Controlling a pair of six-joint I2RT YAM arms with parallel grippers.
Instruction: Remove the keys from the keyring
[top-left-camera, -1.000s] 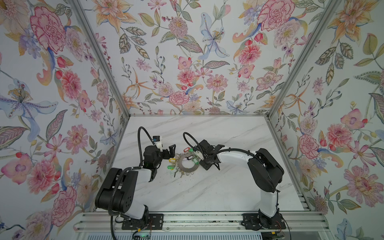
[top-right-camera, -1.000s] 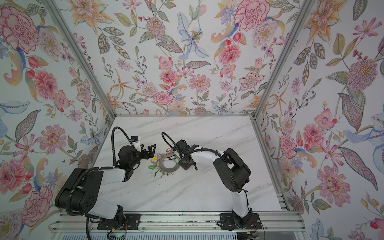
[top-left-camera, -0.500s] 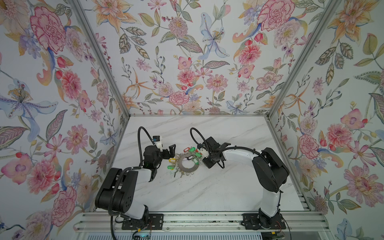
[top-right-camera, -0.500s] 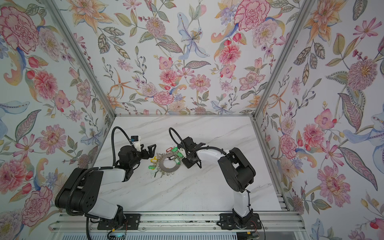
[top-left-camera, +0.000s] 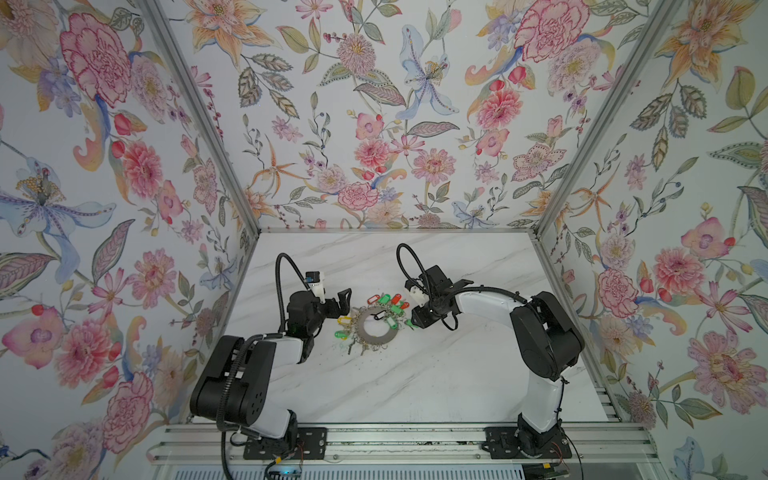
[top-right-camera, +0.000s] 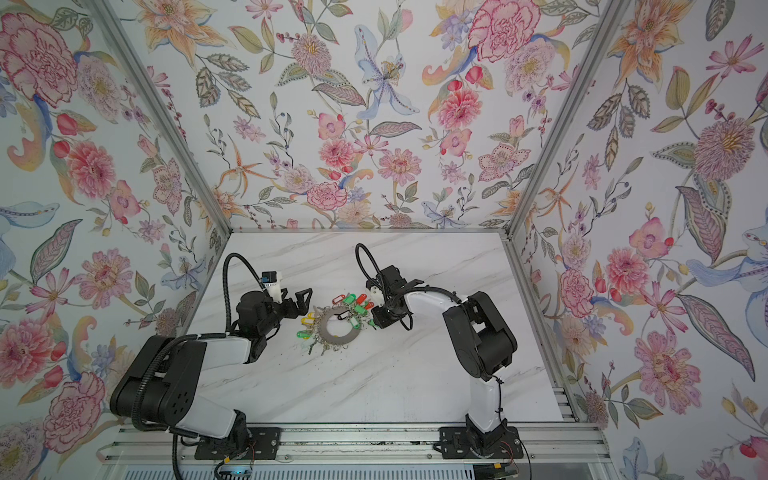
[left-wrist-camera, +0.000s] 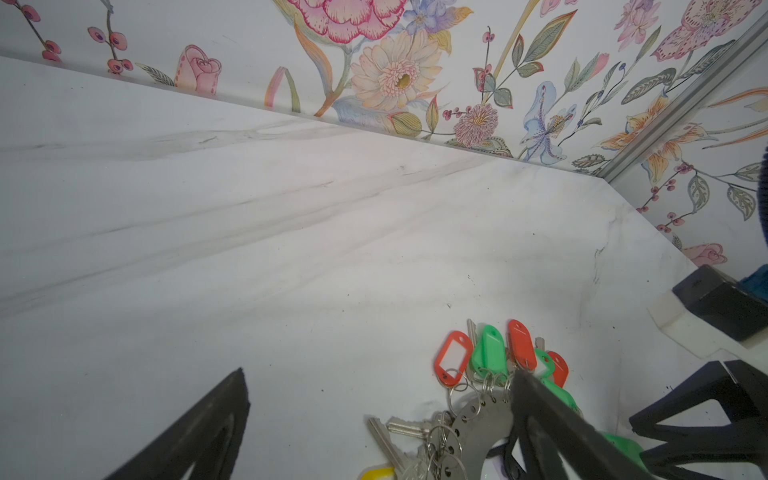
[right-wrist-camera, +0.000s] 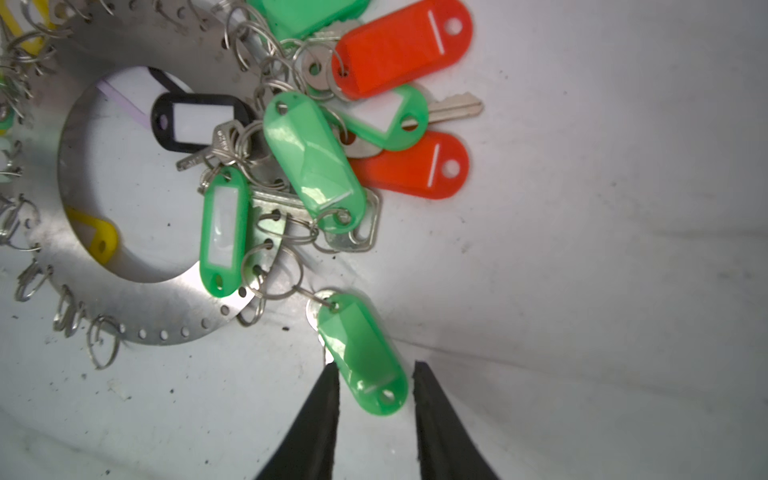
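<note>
The keyring (right-wrist-camera: 166, 307) lies flat on the table (top-left-camera: 415, 374) between both grippers, keys (right-wrist-camera: 453, 109) attached. The left gripper (left-wrist-camera: 378, 372) is fully open and empty. The right gripper (right-wrist-camera: 376, 365) is partly open, its jaws straddling a green tag (right-wrist-camera: 353, 332) without clamping it.

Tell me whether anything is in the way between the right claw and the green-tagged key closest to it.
Nothing visible is. The green tag lies on the bare table between the parted fingers of the right claw. Its small split ring appears to link it to the rim of the keyring.
</note>
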